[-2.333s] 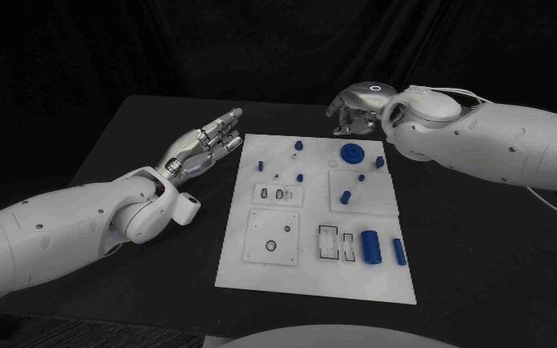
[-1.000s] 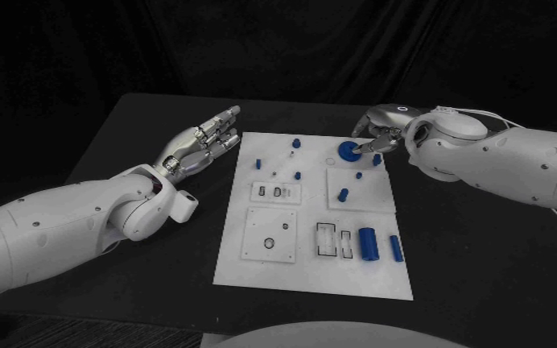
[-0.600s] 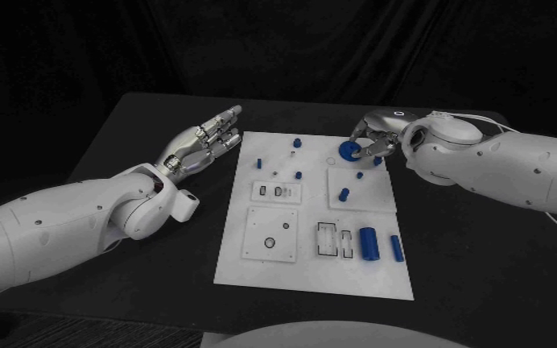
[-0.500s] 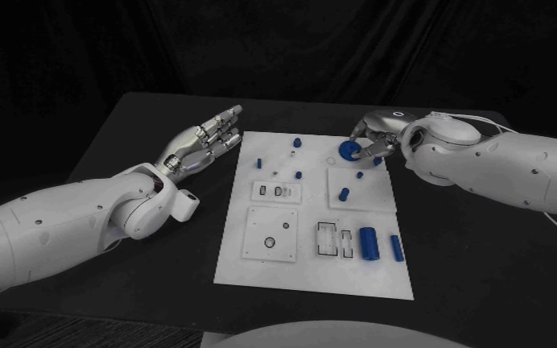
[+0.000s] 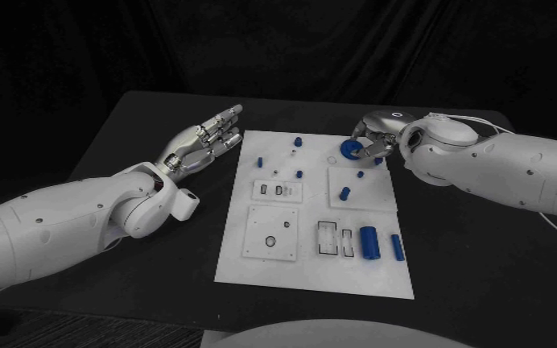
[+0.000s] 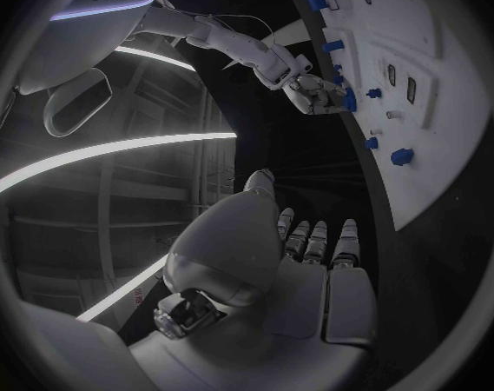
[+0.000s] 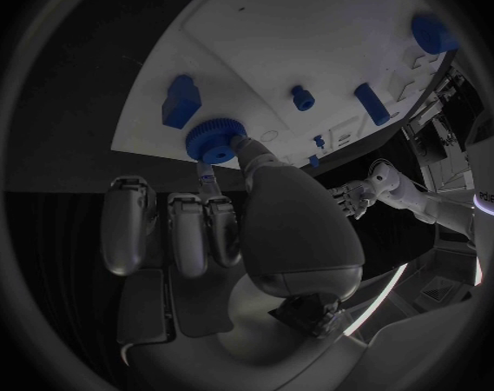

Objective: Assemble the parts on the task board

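Item, blue gear (image 5: 348,151) at the board's (image 5: 313,275) far right corner, pinched by our right hand (image 5: 373,140) and, we judge, liable to slip or tilt under so shallow a grip; left hand (image 5: 204,142) empty, fingers straight and spread, left of the board.

White task board (image 5: 267,263) lies flat mid-bench w/ black-outlined slots. Blue gear (image 5: 349,151), round w/ ridged rim, sits at far right corner, pinched by right hand (image 5: 373,137). Large blue cylinder (image 5: 370,243) and slimmer one (image 5: 397,247) lie near right edge; small blue pegs (image 5: 299,174) stand farther up.
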